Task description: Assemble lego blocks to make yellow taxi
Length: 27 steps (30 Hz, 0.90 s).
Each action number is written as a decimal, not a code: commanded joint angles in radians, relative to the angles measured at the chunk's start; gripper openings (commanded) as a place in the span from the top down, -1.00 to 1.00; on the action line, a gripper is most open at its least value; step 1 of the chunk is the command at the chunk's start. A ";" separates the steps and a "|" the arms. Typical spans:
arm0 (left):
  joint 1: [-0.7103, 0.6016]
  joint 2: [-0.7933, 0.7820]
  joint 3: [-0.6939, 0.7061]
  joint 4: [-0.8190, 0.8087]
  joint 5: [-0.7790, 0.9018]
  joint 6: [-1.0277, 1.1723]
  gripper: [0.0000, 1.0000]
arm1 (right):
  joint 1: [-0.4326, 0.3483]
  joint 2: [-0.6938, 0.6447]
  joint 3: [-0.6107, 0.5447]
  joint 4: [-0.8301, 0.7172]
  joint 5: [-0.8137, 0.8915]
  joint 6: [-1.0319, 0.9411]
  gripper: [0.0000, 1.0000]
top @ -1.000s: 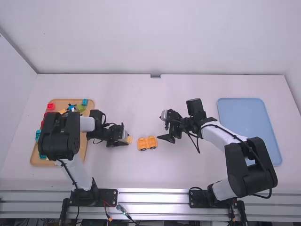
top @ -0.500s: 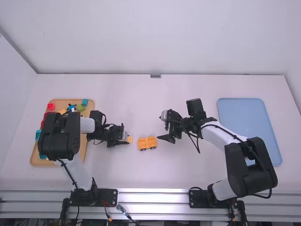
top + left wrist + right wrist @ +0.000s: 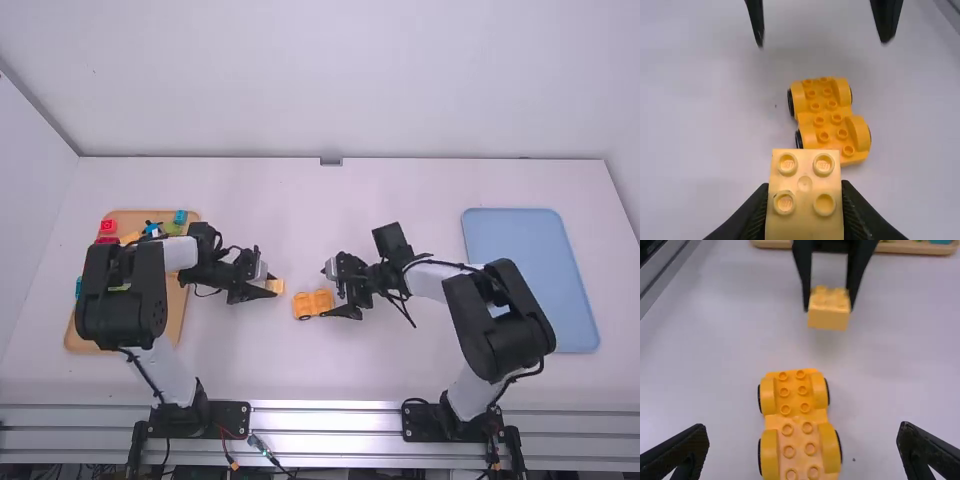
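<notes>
In the high view my left gripper is shut on a yellow block, just left of the yellow car base. My right gripper stands open at the base's right end. The left wrist view has the 2x2 block studs up between the fingers of my left gripper, partly covering the near end of the wheeled base. Seen from the right wrist, the base lies between the wide-apart fingertips of my right gripper, the held block beyond it, apart from it.
A wooden tray of colourful blocks lies at the left, partly under the left arm. On the right is a blue tray, its near side partly behind the right arm. The two grippers are close together, either side of the car base.
My right gripper has moved left, up to the car base. The left gripper has shifted slightly right with the yellow block. The base has stayed in place.
</notes>
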<state>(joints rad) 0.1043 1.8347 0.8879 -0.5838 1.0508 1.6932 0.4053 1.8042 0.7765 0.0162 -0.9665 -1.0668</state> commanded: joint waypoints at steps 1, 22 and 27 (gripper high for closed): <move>-0.014 -0.049 -0.013 -0.010 0.085 -0.003 0.33 | 0.008 0.020 -0.016 0.003 -0.031 -0.045 -0.99; -0.227 -0.231 -0.291 0.616 -0.132 -0.691 0.42 | 0.049 0.173 -0.037 0.197 -0.001 0.016 -1.00; -0.297 -0.357 -0.371 0.696 -0.261 -0.802 0.50 | 0.082 0.173 -0.037 0.227 0.076 0.089 -0.99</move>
<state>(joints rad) -0.1783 1.5261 0.5446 0.1070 0.8684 1.0065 0.4728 1.9675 0.7441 0.2344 -0.9340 -1.0405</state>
